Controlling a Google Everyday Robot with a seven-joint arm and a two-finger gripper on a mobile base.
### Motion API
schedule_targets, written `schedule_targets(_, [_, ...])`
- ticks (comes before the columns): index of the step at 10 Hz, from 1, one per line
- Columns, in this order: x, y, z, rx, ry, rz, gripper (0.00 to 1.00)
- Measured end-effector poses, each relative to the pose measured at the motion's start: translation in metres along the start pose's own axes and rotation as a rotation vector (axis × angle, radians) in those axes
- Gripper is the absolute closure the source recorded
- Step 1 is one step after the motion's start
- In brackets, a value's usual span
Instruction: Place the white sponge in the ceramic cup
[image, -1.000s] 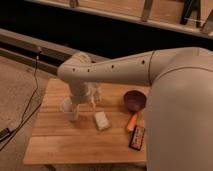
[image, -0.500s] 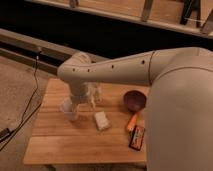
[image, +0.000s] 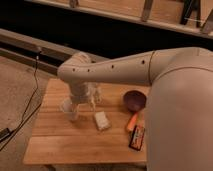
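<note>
The white sponge (image: 101, 120) lies flat on the wooden table (image: 55, 142), near its middle. The ceramic cup (image: 66, 106) stands upright to the sponge's left. My gripper (image: 75, 111) hangs down from the arm's bent wrist, right beside the cup's right side and left of the sponge. The arm hides part of the cup's rim. The sponge lies free on the table, apart from the gripper.
A finger of my gripper hangs just behind the sponge. A maroon bowl (image: 134, 100) sits at the right. An orange item (image: 132, 121) and a black-and-orange flat item (image: 137, 138) lie in front of it. A cable (image: 30, 107) runs over the floor at the left.
</note>
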Motion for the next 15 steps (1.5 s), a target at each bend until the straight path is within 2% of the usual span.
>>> schedule_targets(13, [0.000,-0.001,0.001,0.004,0.002,-0.003,0.35])
schedule_targets(15, [0.003,-0.018,0.004,0.018,0.025,-0.047,0.35])
